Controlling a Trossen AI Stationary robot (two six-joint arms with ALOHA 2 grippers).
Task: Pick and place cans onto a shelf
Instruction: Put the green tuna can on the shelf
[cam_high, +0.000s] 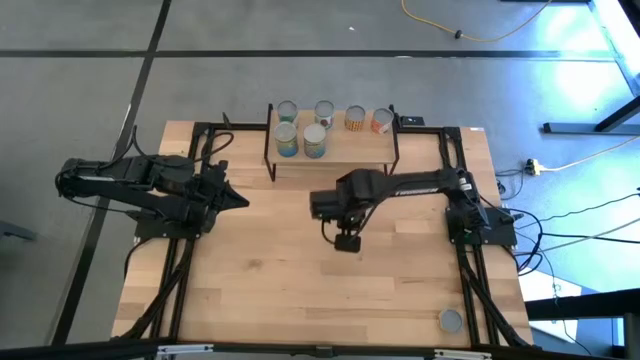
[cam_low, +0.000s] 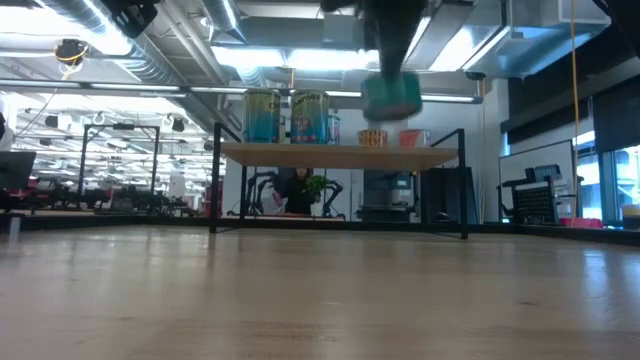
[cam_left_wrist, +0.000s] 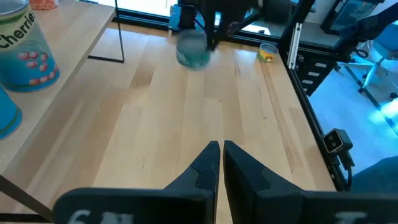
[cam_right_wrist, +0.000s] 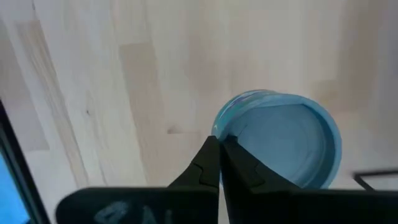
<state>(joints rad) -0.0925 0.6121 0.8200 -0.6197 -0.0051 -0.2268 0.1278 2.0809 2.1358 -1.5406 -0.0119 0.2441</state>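
The shelf (cam_high: 335, 150) stands at the table's far middle and carries several cans, teal ones (cam_high: 287, 140) on its left and orange ones (cam_high: 355, 118) on its right. My right gripper (cam_high: 347, 240) is over the table's middle, shut on a teal can (cam_low: 390, 95) held high above the tabletop. That can also shows in the left wrist view (cam_left_wrist: 191, 50). My left gripper (cam_high: 243, 200) waits at the table's left, shut and empty (cam_left_wrist: 221, 152). One more can (cam_high: 451, 320) stands on its base near the table's near right corner. My right gripper pinches the teal can's round end rim (cam_right_wrist: 217, 127) between its two fingers, at one spot on the rim's edge. The fingers come from above, pointing down. The can hangs below them, clear of the table.
The shelf's thin black legs (cam_low: 215, 180) stand on the tabletop, with open room under the board. Two teal cans (cam_low: 285, 115) fill the shelf's left front. Bare wood (cam_high: 300, 290) lies between the arms and the near edge. Black frame rails (cam_high: 170, 260) run along both table sides.
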